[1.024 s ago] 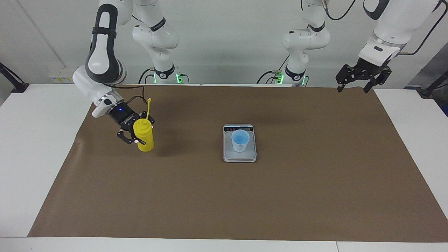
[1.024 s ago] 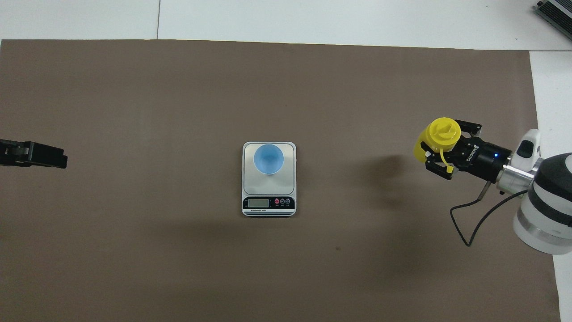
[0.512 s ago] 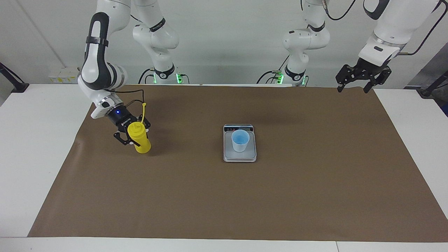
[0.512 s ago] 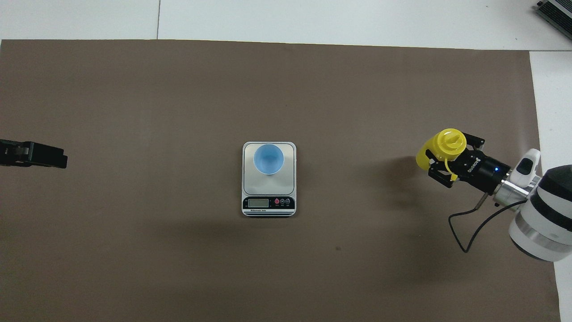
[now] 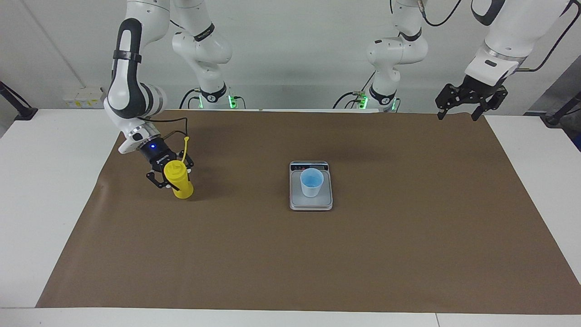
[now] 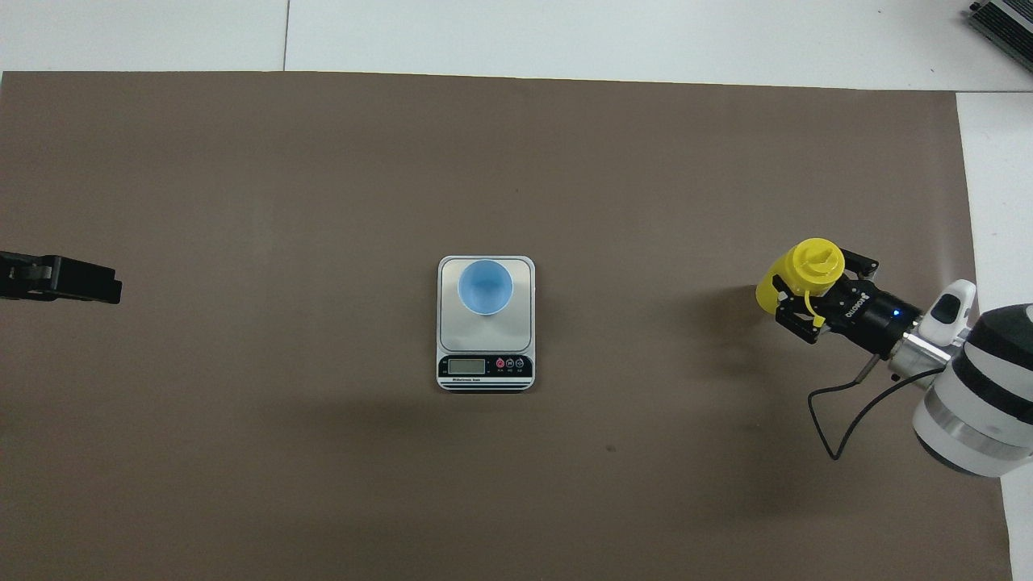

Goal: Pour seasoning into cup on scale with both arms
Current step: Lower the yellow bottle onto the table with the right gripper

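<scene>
The seasoning (image 5: 179,182) is a yellow squeeze bottle, slightly tilted, low over the brown mat at the right arm's end; its cap strap sticks up. My right gripper (image 5: 177,177) is shut on the bottle's upper body from the side, and in the overhead view the right gripper (image 6: 819,292) clasps the seasoning (image 6: 813,265) below its nozzle. Whether the base touches the mat I cannot tell. The light blue cup (image 5: 312,181) stands upright on the scale (image 5: 311,203) mid-table; from above the cup (image 6: 485,286) sits on the scale (image 6: 523,327) plate. My left gripper (image 5: 456,116) waits open, raised over the mat's left side.
A brown mat (image 5: 317,254) covers most of the white table (image 5: 41,181). The scale's display end faces the robots. A black cable (image 6: 839,420) loops from the right wrist. Only the tip of the left gripper (image 6: 105,289) shows from above.
The right arm has lowered the bottle toward the mat and drawn it a little toward the robots and the right arm's end. The left arm, cup and scale have not moved.
</scene>
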`<action>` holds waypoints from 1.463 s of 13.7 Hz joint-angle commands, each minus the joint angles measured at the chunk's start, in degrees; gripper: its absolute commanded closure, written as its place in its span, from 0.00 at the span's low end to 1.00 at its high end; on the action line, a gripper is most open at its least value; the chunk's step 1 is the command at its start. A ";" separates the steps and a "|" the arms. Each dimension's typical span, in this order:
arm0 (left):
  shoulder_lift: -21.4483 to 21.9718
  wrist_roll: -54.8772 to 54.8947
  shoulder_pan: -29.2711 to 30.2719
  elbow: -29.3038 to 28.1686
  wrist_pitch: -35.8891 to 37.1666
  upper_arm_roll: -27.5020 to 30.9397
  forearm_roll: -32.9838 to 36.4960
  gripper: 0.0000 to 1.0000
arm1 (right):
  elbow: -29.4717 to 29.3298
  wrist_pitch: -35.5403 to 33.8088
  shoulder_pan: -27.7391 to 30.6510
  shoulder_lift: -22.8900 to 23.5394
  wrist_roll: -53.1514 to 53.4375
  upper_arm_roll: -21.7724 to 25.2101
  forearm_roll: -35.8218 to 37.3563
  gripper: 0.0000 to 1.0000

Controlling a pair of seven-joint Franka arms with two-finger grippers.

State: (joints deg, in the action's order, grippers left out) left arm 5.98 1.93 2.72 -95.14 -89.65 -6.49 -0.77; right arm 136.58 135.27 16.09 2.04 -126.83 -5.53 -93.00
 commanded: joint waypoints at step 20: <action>1.14 0.62 0.71 -0.93 0.44 -0.27 -0.38 0.00 | 6.94 -0.27 6.75 -2.12 -6.77 -0.45 10.45 0.00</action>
State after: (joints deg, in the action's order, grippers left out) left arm 5.98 1.93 2.72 -95.14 -89.65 -6.49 -0.77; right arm 142.27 135.27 20.26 1.62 -132.96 -5.44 -87.44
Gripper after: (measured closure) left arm 0.000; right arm 0.000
